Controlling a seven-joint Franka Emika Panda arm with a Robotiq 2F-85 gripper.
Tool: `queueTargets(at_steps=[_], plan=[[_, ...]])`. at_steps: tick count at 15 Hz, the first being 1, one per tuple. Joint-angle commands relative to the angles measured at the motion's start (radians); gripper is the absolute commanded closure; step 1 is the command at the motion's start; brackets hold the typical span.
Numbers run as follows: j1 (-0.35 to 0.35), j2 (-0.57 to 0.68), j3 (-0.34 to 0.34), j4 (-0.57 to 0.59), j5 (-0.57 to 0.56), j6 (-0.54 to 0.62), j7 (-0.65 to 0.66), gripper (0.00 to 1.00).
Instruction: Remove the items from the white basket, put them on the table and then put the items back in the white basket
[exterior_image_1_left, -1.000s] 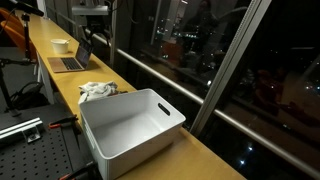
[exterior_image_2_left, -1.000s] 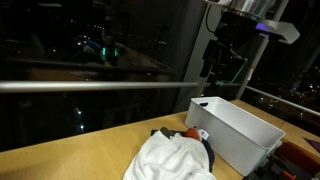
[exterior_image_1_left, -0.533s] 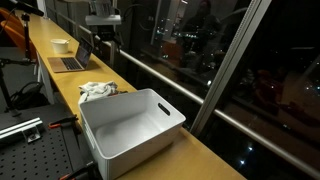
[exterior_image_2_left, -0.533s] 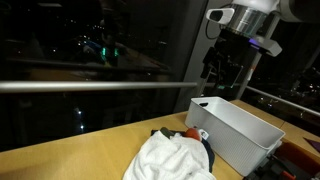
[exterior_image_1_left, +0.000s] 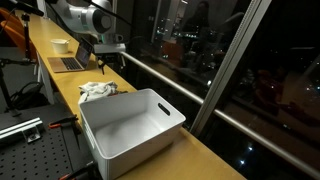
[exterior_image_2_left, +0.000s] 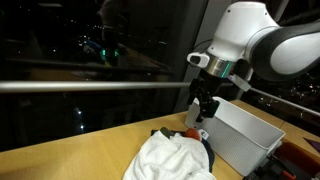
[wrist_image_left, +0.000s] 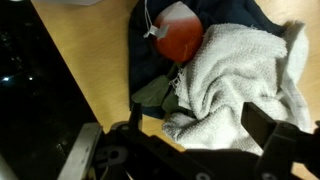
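The white basket (exterior_image_1_left: 132, 125) stands empty on the wooden table and also shows in an exterior view (exterior_image_2_left: 240, 132). Beside it lies a pile of items: a white towel (exterior_image_2_left: 172, 160), a dark cloth (wrist_image_left: 225, 20) and an orange-red item (wrist_image_left: 180, 38). The pile shows small in an exterior view (exterior_image_1_left: 97, 91). My gripper (exterior_image_2_left: 200, 112) hangs open above the pile, apart from it. In the wrist view the open fingers (wrist_image_left: 195, 130) frame the white towel (wrist_image_left: 240, 80) from above.
A laptop (exterior_image_1_left: 70, 62) and a white cup (exterior_image_1_left: 60, 45) sit farther along the table (exterior_image_1_left: 55, 80). A window wall with a metal rail (exterior_image_2_left: 90, 86) runs along the table's far edge. A black breadboard bench (exterior_image_1_left: 30, 150) lies beside the table.
The arm has come down from high above the basket side and moved over the pile of items. The gripper now hangs lower, above the towel. The items and basket have not moved.
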Motion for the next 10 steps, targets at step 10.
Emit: queueTargets(at_steps=[10], plan=[[-0.021,0.502,-0.031,0.425,0.062,-0.131,-0.069,0.00]])
